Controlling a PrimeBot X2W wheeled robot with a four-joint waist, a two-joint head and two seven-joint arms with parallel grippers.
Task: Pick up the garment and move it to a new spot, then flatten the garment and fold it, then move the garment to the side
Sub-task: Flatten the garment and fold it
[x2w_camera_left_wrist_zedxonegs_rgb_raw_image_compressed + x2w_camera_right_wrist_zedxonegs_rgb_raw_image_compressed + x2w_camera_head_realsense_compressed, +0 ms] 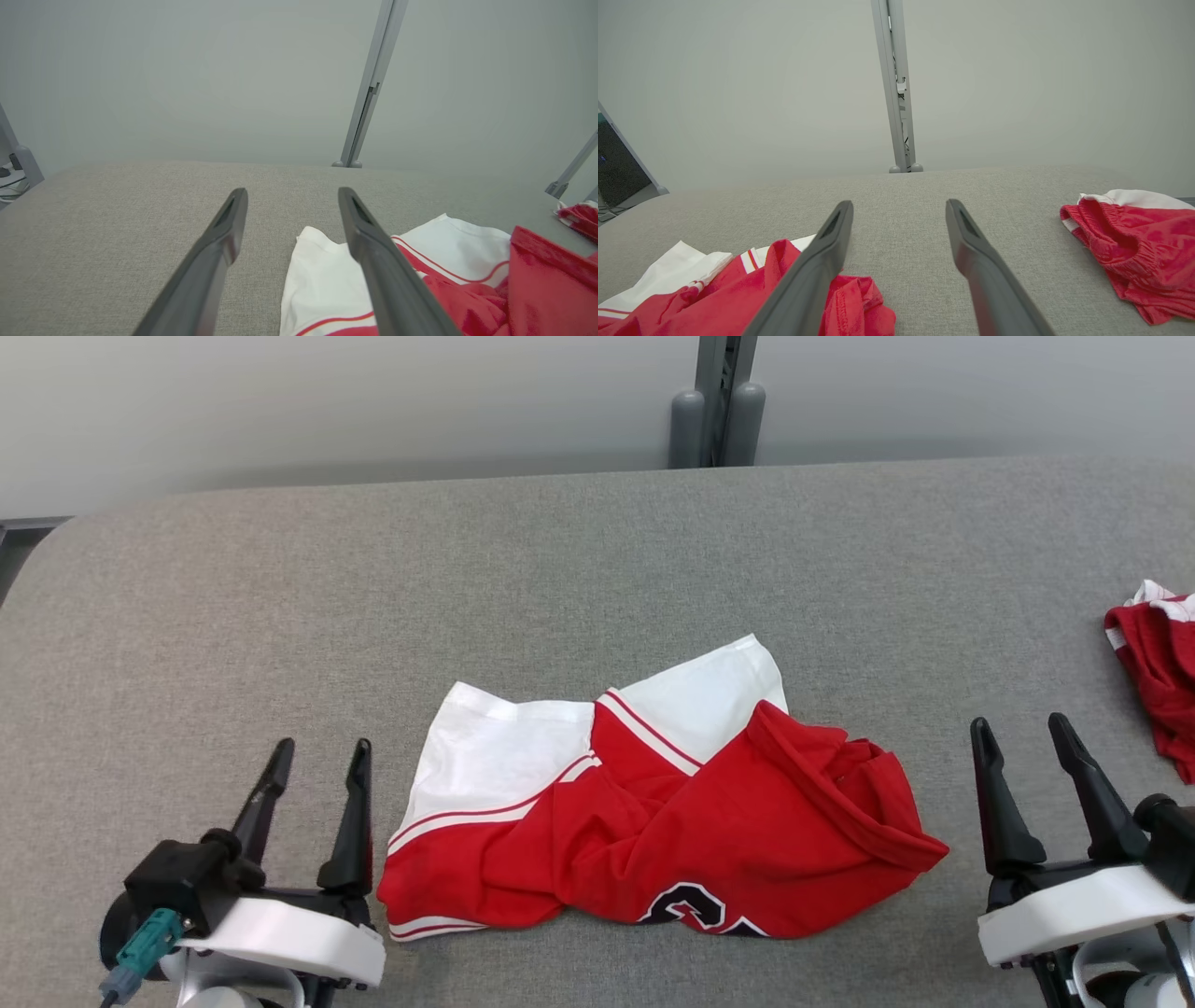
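Left gripper fingers spread apart, held nothing; right gripper likewise empty. Both flanked garment, which lay crumpled mid-tabletop. Second red garment sat far right. Judged: nothing begun; pick-up, flattening, folding, side move all left.

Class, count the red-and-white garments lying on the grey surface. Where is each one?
2. One crumpled garment lies in the middle, between the left hand and right hand. A second garment lies at the far right edge, partly cut off in the head view.
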